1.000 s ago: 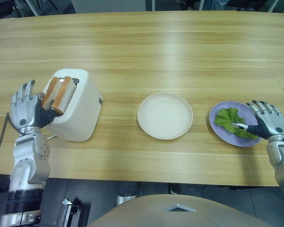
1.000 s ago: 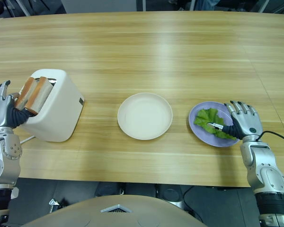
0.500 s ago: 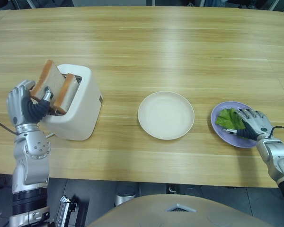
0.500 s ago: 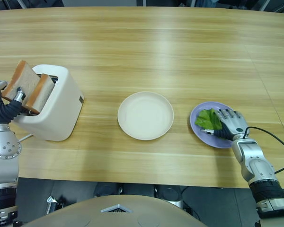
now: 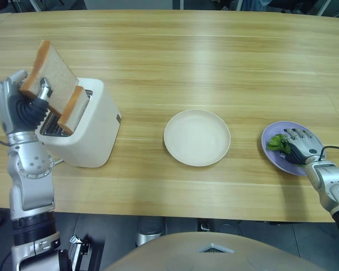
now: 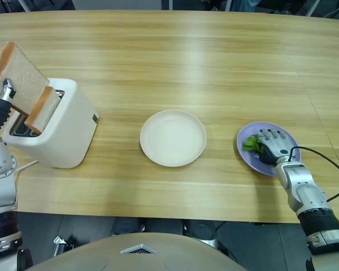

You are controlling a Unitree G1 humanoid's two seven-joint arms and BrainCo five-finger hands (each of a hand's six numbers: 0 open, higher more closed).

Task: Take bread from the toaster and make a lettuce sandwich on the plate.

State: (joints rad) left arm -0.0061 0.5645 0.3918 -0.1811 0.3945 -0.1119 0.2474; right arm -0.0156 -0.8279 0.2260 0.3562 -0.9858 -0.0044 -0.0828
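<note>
Bread slice (image 5: 50, 72), square, pale-crumbed and brown-crusted, was clamped in the left hand (image 5: 20, 107) and held tilted over the slots of the smooth, round-cornered white toaster (image 5: 96, 135) near the front-left edge of the wood-grain desk (image 5: 186, 51), while a second slice (image 5: 73, 110) stood partly sunk in a slot. The right hand (image 5: 301, 151) had its fingers curled down on the crinkled green lettuce leaf (image 5: 277, 143), which lay on a shallow purple dish (image 5: 271, 157) near the front-right edge. The matte, cream, round plate (image 5: 196, 137) sat between toaster and dish, touching neither.
</note>
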